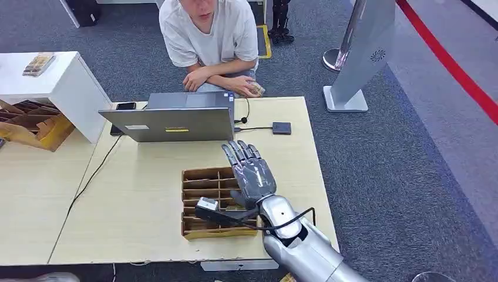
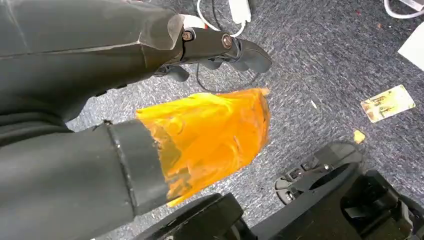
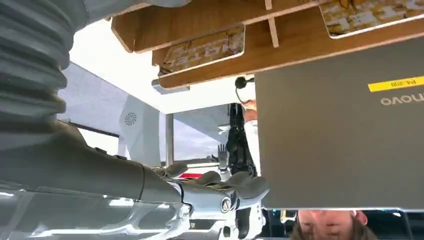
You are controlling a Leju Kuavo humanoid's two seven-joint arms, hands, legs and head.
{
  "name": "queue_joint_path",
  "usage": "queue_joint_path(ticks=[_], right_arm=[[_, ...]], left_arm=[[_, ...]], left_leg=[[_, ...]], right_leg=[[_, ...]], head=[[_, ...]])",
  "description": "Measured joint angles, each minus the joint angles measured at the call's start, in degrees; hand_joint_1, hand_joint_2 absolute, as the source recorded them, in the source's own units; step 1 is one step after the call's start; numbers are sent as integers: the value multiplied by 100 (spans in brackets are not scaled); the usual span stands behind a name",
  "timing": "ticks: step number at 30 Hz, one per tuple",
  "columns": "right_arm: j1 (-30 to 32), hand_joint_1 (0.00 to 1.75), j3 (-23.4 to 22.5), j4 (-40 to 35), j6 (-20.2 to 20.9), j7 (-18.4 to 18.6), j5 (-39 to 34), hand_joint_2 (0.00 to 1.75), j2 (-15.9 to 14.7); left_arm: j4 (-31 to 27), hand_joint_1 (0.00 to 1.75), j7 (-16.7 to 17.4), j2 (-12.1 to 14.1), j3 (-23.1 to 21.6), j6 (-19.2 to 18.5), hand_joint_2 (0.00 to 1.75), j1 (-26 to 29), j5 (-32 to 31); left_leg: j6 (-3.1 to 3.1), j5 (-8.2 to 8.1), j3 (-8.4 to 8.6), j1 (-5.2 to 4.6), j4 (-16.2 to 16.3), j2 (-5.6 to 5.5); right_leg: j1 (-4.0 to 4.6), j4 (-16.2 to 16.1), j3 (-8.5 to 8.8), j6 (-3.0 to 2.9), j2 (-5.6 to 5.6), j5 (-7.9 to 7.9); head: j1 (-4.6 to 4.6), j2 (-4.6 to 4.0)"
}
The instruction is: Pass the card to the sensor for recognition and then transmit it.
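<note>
Right hand (image 1: 252, 174) hovering spread and empty over the wooden card tray (image 1: 202, 202) on the counter (image 1: 141, 200).
Cards are lying in the tray's slots (image 3: 204, 49); the sensor (image 1: 282, 128) is sitting beside the laptop (image 1: 170, 123), a person (image 1: 208, 35) leaning in. Left hand (image 2: 220, 47) is hanging open, holding nothing, over carpet.

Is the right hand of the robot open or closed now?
Open. The right hand hovers over the wooden card tray, fingers stretched out and apart, holding nothing.

Bare table (image 1: 135, 205) lies open left of the slotted wooden tray (image 1: 202, 176) — laptop (image 1: 170, 123) blocks the far side.
</note>
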Motion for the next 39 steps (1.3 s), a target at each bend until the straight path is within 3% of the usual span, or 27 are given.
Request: queue_joint_path(ticks=[21, 23, 30, 33, 35, 39], right_arm=[[43, 23, -44, 2, 90, 7, -17, 175, -20], [43, 37, -44, 2, 92, 7, -17, 175, -20], [44, 54, -59, 2, 96, 7, -20, 175, -20], [45, 89, -66, 2, 101, 9, -20, 175, -20], [45, 99, -68, 2, 101, 9, -20, 175, -20], [45, 99, -68, 4, 101, 9, -37, 175, -20]], left_arm=[[0, 0, 2, 0, -92, -9, 0, -18, -9], [0, 0, 2, 0, -92, -9, 0, -19, -11], [0, 0, 2, 0, -107, -13, 0, -20, -9], [0, 0, 4, 0, -116, -13, 0, -20, -9], [0, 0, 7, 0, -118, -13, 0, -21, -9], [0, 0, 9, 0, -122, -13, 0, -21, -9]], left_leg=[[0, 0, 0, 0, 0, 0], [0, 0, 0, 0, 0, 0], [0, 0, 0, 0, 0, 0], [0, 0, 0, 0, 0, 0], [0, 0, 0, 0, 0, 0], [0, 0, 0, 0, 0, 0]], right_leg=[[0, 0, 0, 0, 0, 0], [0, 0, 0, 0, 0, 0], [0, 0, 0, 0, 0, 0], [0, 0, 0, 0, 0, 0], [0, 0, 0, 0, 0, 0], [0, 0, 0, 0, 0, 0]], head=[[0, 0], [0, 0], [0, 0], [0, 0], [0, 0], [0, 0]])
